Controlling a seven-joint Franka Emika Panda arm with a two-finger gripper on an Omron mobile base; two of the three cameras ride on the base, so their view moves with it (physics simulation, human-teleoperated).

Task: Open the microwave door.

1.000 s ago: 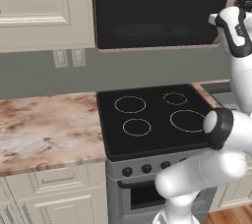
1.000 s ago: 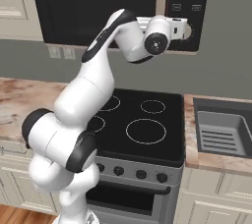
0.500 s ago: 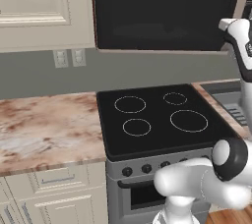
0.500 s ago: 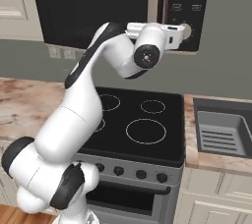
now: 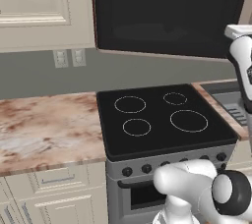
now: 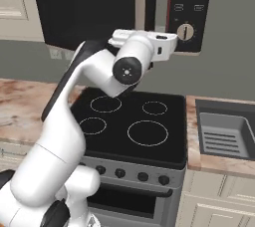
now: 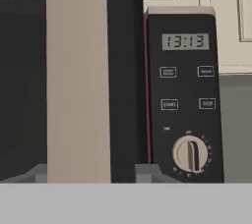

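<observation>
Above the stove (image 6: 134,126), the microwave door (image 6: 84,12) hangs with its beige handle (image 7: 78,75) directly ahead of the gripper (image 6: 172,47), between the fingers; whether they grip it I cannot tell. Control panel (image 7: 184,95) sits right.

microwave door (image 5: 167,12): glossy black glass
handle (image 7: 78,75): smooth matt beige
knob (image 7: 190,154): matt beige plastic
cooktop (image 5: 162,117): glossy black glass
worktop (image 5: 44,127): polished mottled brown stone
cabinet doors (image 5: 44,9): matt cream panels

1 microwave (image 6: 124,7), 1 range (image 5: 167,134), 1 sink (image 6: 226,134), 4 burners (image 6: 147,133)
</observation>
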